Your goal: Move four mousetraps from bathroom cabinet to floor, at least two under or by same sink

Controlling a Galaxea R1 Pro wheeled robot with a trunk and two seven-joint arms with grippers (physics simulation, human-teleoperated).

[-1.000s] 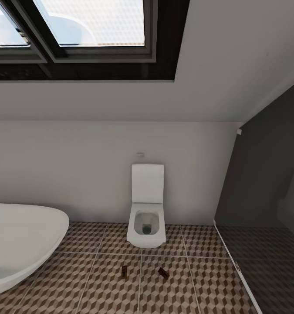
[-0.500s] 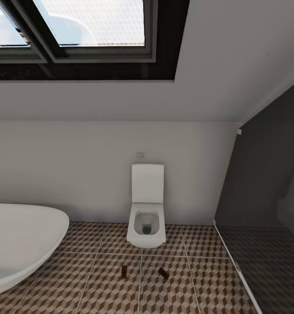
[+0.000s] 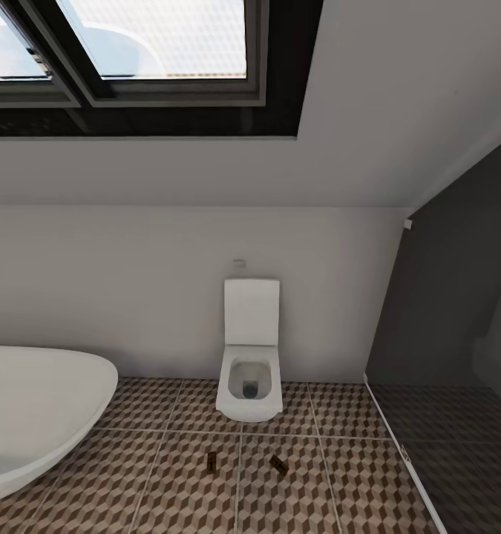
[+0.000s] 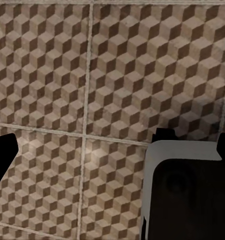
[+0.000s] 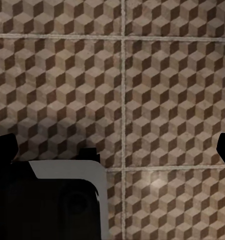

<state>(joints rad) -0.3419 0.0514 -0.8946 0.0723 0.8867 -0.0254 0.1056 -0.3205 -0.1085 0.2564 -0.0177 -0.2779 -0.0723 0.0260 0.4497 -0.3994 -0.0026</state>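
Where the bathroom floor (image 3: 168, 482) lies nearest, two mousetraps (image 3: 211, 462) rest before the toilet (image 3: 249, 356): one with its long axis toward the toilet, the other (image 3: 279, 463) angled diagonally. Both grippers' fingertips (image 4: 2, 155) (image 5: 2, 147) spread wide, holding nothing.

two small brown mousetraps (image 3: 211, 462) (image 3: 278, 463), flat on cube-patterned bathroom floor (image 3: 354, 482), apart
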